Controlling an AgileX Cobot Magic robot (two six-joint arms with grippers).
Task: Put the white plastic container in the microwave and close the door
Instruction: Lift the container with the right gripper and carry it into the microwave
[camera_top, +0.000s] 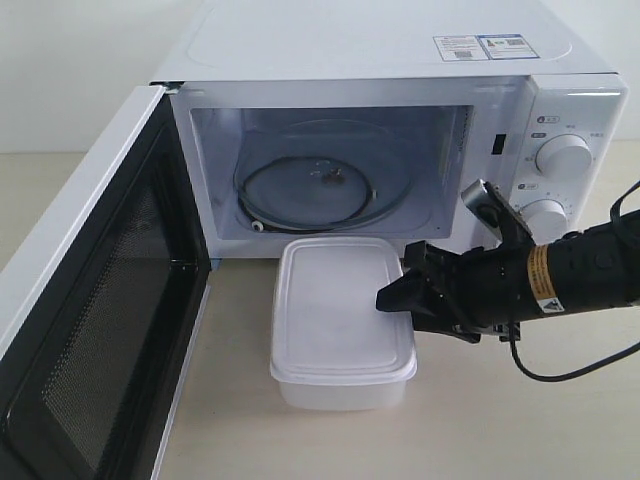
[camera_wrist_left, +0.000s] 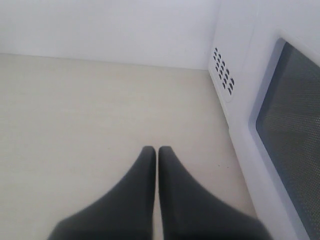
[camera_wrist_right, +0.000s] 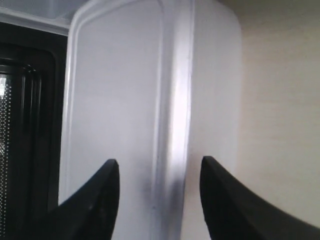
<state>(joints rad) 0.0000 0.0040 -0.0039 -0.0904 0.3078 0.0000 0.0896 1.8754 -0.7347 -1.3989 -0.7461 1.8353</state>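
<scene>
Fingers (camera_wrist_right: 97, 200) of my right gripper (camera_wrist_right: 159, 160) stand spread apart, holding nothing. They bracket the right edge of the container (camera_top: 340, 392), one over the lid (camera_top: 335, 300) and one down beside the wall. Whether either finger touches the plastic I cannot tell from the wrist view.

The container sits on the table (camera_top: 500, 430), lid on, just in front of the microwave (camera_top: 400, 50) and outside the opening. Behind it the cavity is bare except for the glass turntable (camera_top: 315, 190). The door (camera_top: 90, 330) is swung wide to my left.

I judge the step in hand to be the grasp, with nothing lifted yet. Next I should close on that edge firmly enough that the box will not tilt. Then I should raise it clear of the lower lip of the opening and carry it straight back onto the turntable.

My left gripper (camera_wrist_left: 157, 150) has its fingers pressed together on nothing, well above the table beside the door's outer face. From there it looks well placed to push the door closed once I am clear.
</scene>
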